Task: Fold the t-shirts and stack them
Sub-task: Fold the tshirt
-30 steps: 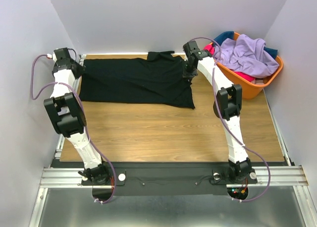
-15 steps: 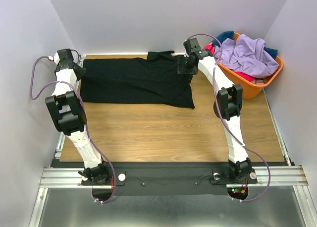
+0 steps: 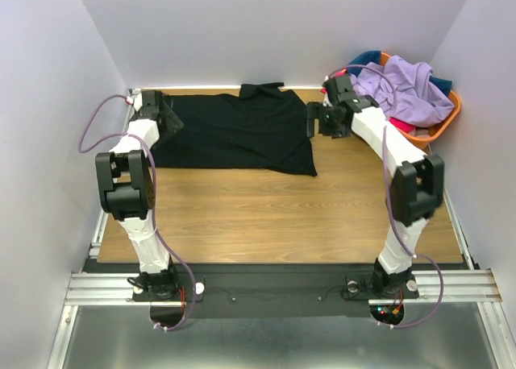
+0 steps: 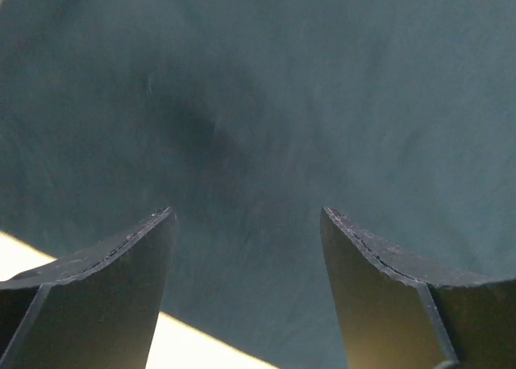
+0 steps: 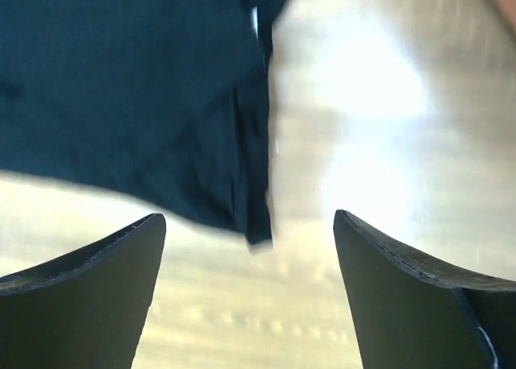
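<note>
The black t-shirt (image 3: 234,131) lies spread flat at the far side of the worktop (image 3: 282,216). The left jaws and right jaws hang open and empty over its ends. Folding likely follows: grip one edge and carry it across.

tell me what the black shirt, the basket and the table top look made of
Black shirt: soft cloth, matte; it lies limp and flat with creases.
Basket: probably plastic; a rigid, smooth, evenly orange wall and rim.
Table top: wood-look with grain lines, possibly laminate; the bright glare in the right wrist view suggests a smooth finish.
</note>
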